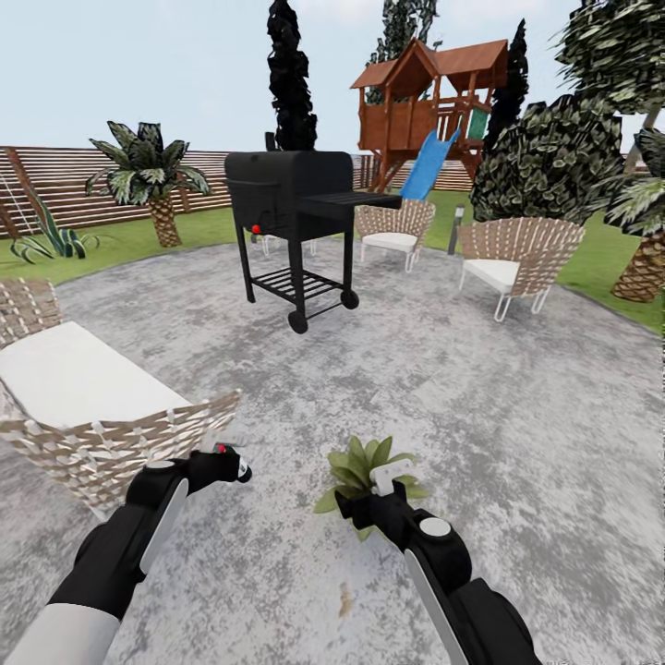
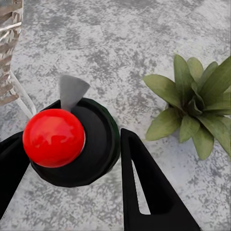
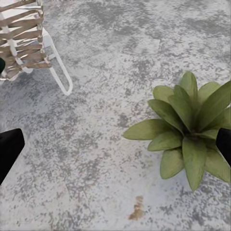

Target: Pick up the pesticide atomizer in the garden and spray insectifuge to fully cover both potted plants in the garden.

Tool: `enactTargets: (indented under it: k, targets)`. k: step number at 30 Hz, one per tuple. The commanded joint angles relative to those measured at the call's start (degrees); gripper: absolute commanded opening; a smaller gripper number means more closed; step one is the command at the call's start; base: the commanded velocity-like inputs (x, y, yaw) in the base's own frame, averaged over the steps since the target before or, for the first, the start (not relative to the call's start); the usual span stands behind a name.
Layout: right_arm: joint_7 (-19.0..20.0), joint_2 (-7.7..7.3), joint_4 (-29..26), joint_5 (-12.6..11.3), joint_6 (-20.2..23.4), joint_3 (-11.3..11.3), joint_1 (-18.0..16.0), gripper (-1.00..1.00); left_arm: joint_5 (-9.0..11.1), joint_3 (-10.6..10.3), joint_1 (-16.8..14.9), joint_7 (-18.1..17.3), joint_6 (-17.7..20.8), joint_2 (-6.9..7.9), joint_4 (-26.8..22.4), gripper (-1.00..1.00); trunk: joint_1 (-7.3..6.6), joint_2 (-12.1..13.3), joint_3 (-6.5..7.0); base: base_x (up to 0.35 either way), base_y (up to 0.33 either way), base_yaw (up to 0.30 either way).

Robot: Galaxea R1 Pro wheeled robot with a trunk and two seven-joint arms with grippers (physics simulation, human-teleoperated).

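Both arms reach forward low over the paving; left claw (image 2: 67,163) clamps the pesticide atomizer (image 2: 79,144), right claw (image 3: 115,144) spread wide above the potted plant (image 3: 187,127) at one o'clock.

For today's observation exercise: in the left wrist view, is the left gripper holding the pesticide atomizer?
Yes, the left gripper has its black fingers on either side of the pesticide atomizer, whose red top shows between them.

grey paving (image 1: 462,388), black grill (image 1: 296,222), wicker chairs (image 1: 513,259), fence (image 1: 65,185)

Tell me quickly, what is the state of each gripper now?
Left gripper: closed on the pesticide atomizer.
Right gripper: open, empty, above a potted plant.
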Motion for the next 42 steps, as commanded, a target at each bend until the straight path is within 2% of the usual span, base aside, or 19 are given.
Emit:
enactTargets:
  k: [1,8,28,36,42]
  targets:
    - [-0.09,0.03,-0.06,-0.46,0.30,-0.02,-0.04,1.00,0.59,-0.08,-0.03,0.23,0.30,0.06,-0.05,-1.00,-0.01,-0.03,-0.05,0.000,0.266,-0.162]
    - [-0.09,0.04,-0.04,-0.46,0.30,-0.02,-0.04,1.00,0.59,-0.08,-0.03,0.23,0.31,0.05,-0.05,-1.00,-0.01,-0.03,-0.05,0.000,0.173,-0.236]
    - [-0.09,0.01,-0.06,-0.46,0.32,-0.02,-0.04,1.00,0.60,-0.09,-0.03,0.23,0.32,0.04,-0.05,-1.00,-0.01,-0.03,-0.05,0.000,0.009,-0.269]
    - [-0.09,-0.01,-0.03,-0.46,0.32,-0.07,-0.04,1.00,0.45,0.05,-0.03,0.17,2.85,0.15,-0.08,-1.00,-0.01,-0.03,-0.05,0.000,0.000,-0.259]
    - [-0.12,-0.03,-0.20,-0.46,0.30,-1.93,-0.06,1.00,0.32,0.16,-0.03,0.10,3.75,0.83,-0.05,-1.00,-0.01,-0.03,-0.05,0.000,0.000,-0.226]
